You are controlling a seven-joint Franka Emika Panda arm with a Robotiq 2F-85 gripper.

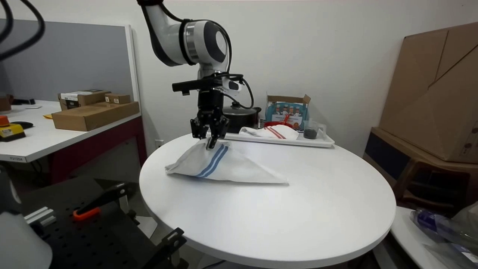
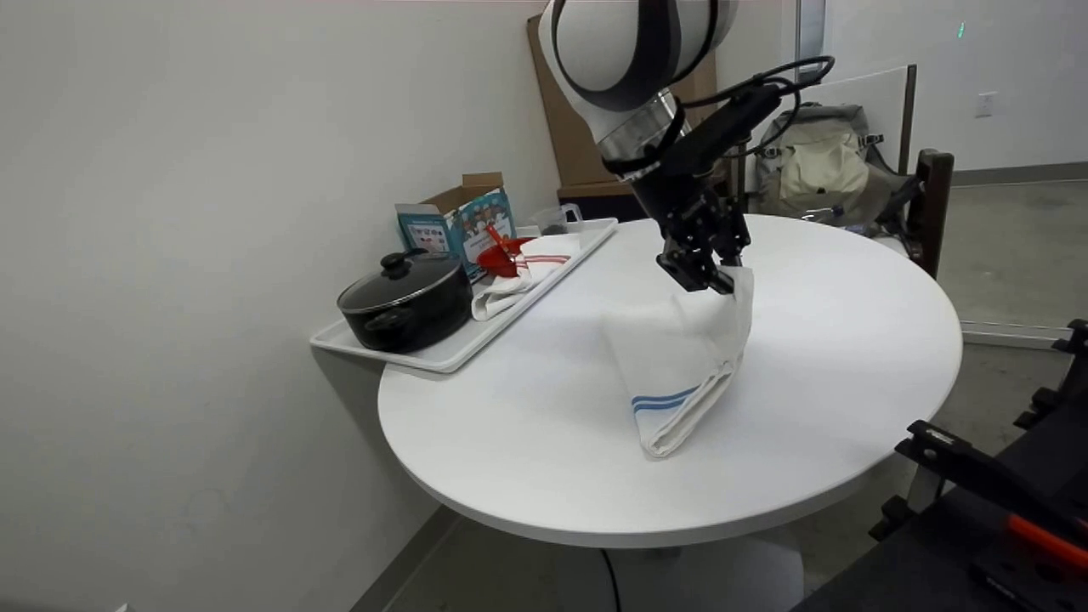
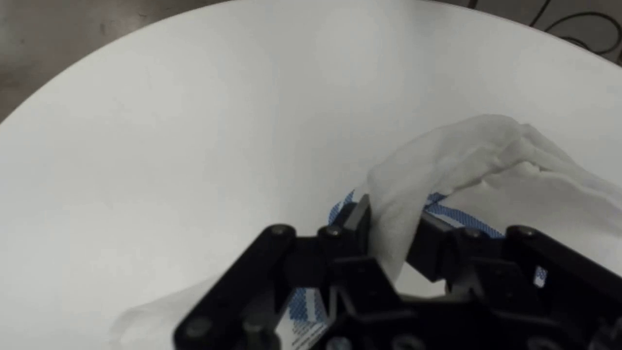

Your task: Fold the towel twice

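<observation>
The towel is a white cloth with narrow blue stripes. It shows in both exterior views on the round white table, with one part raised like a tent and its lower edges on the tabletop. Layers of cloth lie together at its lower end in an exterior view. My gripper is at the raised peak, a little above the table, pointing down. In the wrist view, a bunched strip of the towel fills the gap between the fingertips, and both fingers touch it. The arm hides part of the cloth.
A white tray at the table's wall side holds a black pot, a white cloth with red stripes, a red utensil and bowl, a printed box and a clear cup. A large carton stands beyond the table.
</observation>
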